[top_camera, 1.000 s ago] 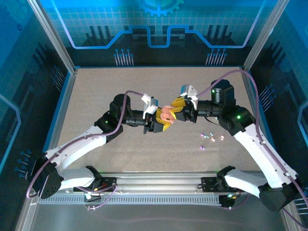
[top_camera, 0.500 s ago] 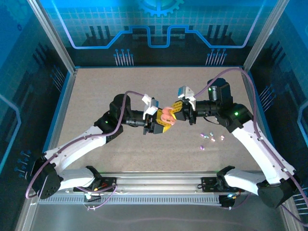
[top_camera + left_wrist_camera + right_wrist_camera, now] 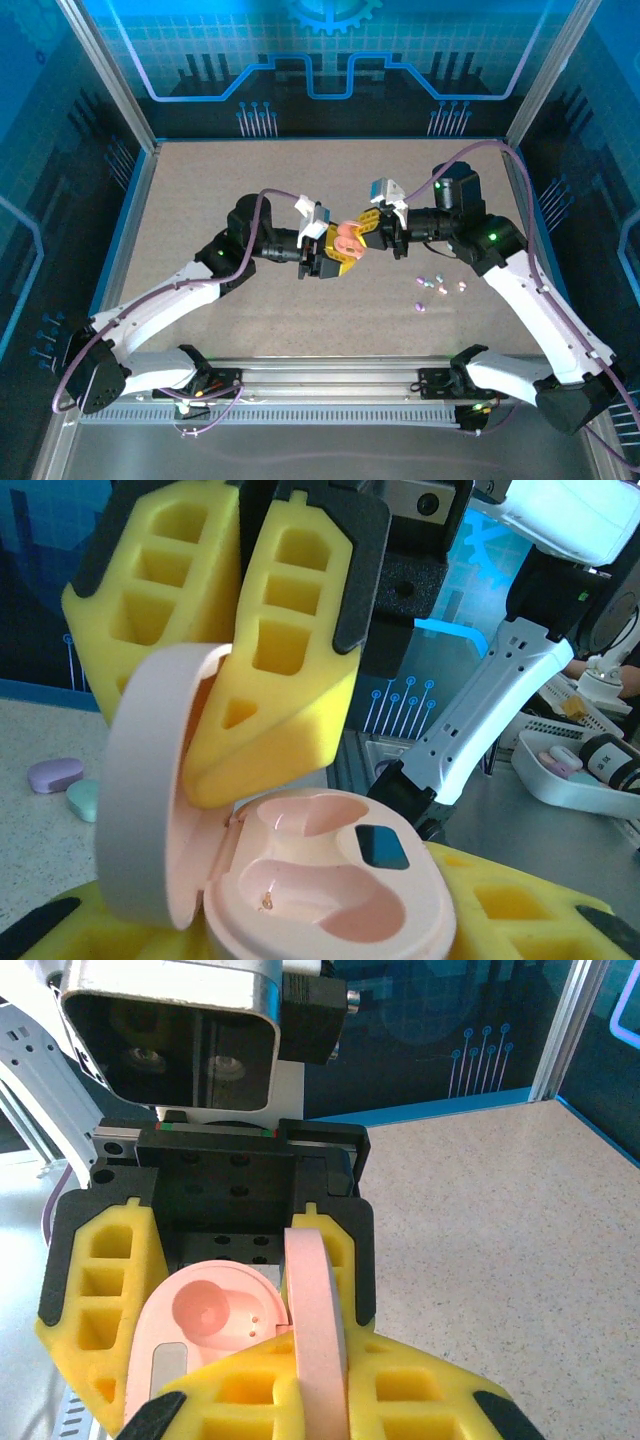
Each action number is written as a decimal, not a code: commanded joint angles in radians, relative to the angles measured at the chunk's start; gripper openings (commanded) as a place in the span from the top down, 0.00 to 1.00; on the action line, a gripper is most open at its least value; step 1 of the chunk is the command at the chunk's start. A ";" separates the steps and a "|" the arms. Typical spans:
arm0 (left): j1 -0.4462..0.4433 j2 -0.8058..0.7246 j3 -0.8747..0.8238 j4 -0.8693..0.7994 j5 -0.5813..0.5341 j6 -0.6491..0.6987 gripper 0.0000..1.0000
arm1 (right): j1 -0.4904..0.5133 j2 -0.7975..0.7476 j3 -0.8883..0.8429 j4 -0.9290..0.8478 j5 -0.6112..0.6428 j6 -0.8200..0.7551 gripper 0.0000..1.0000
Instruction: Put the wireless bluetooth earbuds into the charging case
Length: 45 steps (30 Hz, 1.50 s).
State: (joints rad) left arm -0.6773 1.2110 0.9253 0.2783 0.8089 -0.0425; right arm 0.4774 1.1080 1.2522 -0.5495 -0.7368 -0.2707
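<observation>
A pink charging case (image 3: 347, 239) is held in mid-air over the table's middle, between both grippers. My left gripper (image 3: 336, 254) is shut on its body (image 3: 330, 880), yellow pads on either side. The case stands open, and both of its wells (image 3: 320, 895) are empty. My right gripper (image 3: 369, 227) is shut on the upright lid (image 3: 318, 1330), pinching its rim between its yellow fingers (image 3: 285, 690). Several tiny pastel earbuds (image 3: 432, 285) lie loose on the table, right of the grippers and under the right arm.
A purple piece (image 3: 55, 774) and a teal piece (image 3: 82, 798) lie on the speckled tabletop (image 3: 220, 180) behind the lid. Metal posts (image 3: 110, 80) and blue walls (image 3: 330, 60) ring the table. Both arms' cables arch over the middle.
My right gripper has closed on the lid and drawn slightly left. The case now shows open, as two pink lobes. The left arm has barely moved.
</observation>
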 commanded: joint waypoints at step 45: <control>-0.001 -0.043 -0.077 0.134 -0.143 -0.017 0.75 | -0.706 -0.324 -0.462 -0.213 0.568 0.966 0.50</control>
State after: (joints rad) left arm -0.6781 1.2060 0.8665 0.3470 0.6842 -0.0502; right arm -0.0780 0.7731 0.9318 -0.6598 -0.0971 0.4862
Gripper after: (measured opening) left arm 0.352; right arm 0.503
